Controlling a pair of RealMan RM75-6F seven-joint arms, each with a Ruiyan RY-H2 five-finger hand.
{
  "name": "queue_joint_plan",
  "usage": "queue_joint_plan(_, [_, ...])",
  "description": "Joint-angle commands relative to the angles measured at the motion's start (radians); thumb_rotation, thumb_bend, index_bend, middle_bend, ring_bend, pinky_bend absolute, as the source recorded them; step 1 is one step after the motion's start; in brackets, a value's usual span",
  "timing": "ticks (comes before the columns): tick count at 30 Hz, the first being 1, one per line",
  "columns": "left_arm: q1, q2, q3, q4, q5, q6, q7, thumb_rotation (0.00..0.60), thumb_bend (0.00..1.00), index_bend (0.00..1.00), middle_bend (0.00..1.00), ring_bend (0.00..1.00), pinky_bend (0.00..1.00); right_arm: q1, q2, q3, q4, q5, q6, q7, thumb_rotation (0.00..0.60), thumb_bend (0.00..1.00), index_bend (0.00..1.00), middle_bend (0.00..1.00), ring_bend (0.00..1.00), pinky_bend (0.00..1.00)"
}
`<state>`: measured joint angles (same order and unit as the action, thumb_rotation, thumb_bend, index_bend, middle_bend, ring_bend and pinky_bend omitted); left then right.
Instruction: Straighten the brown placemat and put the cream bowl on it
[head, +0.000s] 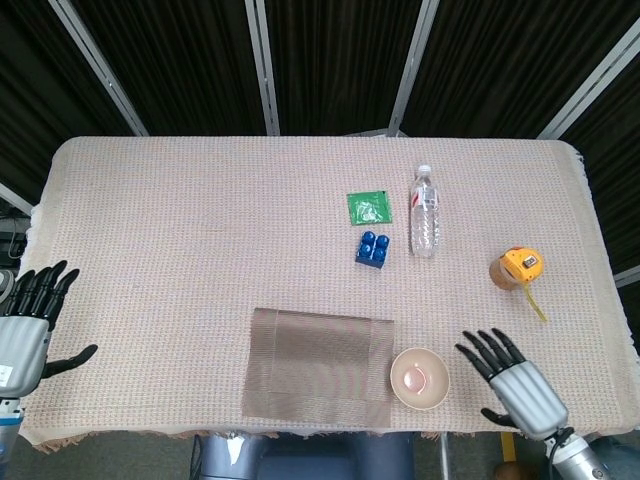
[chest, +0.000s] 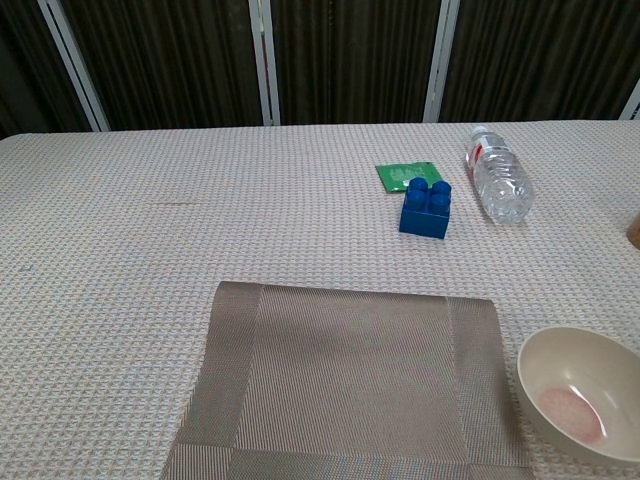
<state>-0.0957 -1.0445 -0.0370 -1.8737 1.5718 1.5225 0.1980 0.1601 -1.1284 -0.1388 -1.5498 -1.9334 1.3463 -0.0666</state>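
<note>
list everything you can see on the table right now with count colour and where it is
brown placemat: 1, brown, near edge, a little left of centre, slightly askew
cream bowl: 1, cream with a pinkish inside, just right of the placemat
blue building block: 1, blue, mid-table, beyond the placemat
green packet: 1, green, lying flat just beyond the block
water bottle: 1, clear with white cap, lying on its side right of the packet
tape measure: 1, yellow and orange, right side, tape trailing toward the near edge
tablecloth: 1, beige woven, covers the table
left hand: 1, grey and black, near left edge, fingers spread, holding nothing
right hand: 1, grey and black, right of the bowl, fingers spread, holding nothing
</note>
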Motion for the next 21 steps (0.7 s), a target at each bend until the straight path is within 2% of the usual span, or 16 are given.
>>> queue_joint_plan(1, [-0.002,-0.005,-0.005,0.000,-0.011,-0.002,0.010,0.600,0.00,0.00,0.00,0.00,0.00,0.039,-0.035,-0.038,0.045,-0.055,-0.054,-0.021,0.600,0.00,0.11,0.00,0.00,0.00])
queue_joint_plan(10, [-0.004,-0.016,-0.009,0.007,-0.029,-0.010,0.027,0.600,0.00,0.00,0.00,0.00,0.00,0.072,-0.120,-0.007,0.091,-0.021,-0.122,-0.081,0.600,0.00,0.19,0.00,0.00,0.00])
queue_joint_plan(13, [-0.003,-0.016,-0.011,0.006,-0.027,-0.005,0.025,0.600,0.00,0.00,0.00,0.00,0.00,0.080,-0.142,0.004,0.104,-0.007,-0.134,-0.101,0.600,0.01,0.31,0.00,0.00,0.00])
queue_joint_plan(15, [-0.003,-0.015,-0.012,0.006,-0.026,-0.003,0.023,0.600,0.00,0.00,0.00,0.00,0.00,0.086,-0.155,0.005,0.111,0.002,-0.145,-0.106,0.600,0.08,0.40,0.00,0.00,0.00])
queue_joint_plan(18, [-0.003,-0.014,-0.012,0.007,-0.031,-0.005,0.019,0.600,0.00,0.00,0.00,0.00,0.00,0.094,-0.176,0.007,0.122,0.016,-0.158,-0.102,0.600,0.27,0.53,0.00,0.00,0.00])
queue_joint_plan(21, [-0.003,-0.013,-0.013,0.007,-0.032,-0.005,0.016,0.600,0.00,0.00,0.00,0.00,0.00,0.100,-0.197,0.006,0.135,0.021,-0.154,-0.078,0.600,0.40,0.65,0.00,0.00,0.00])
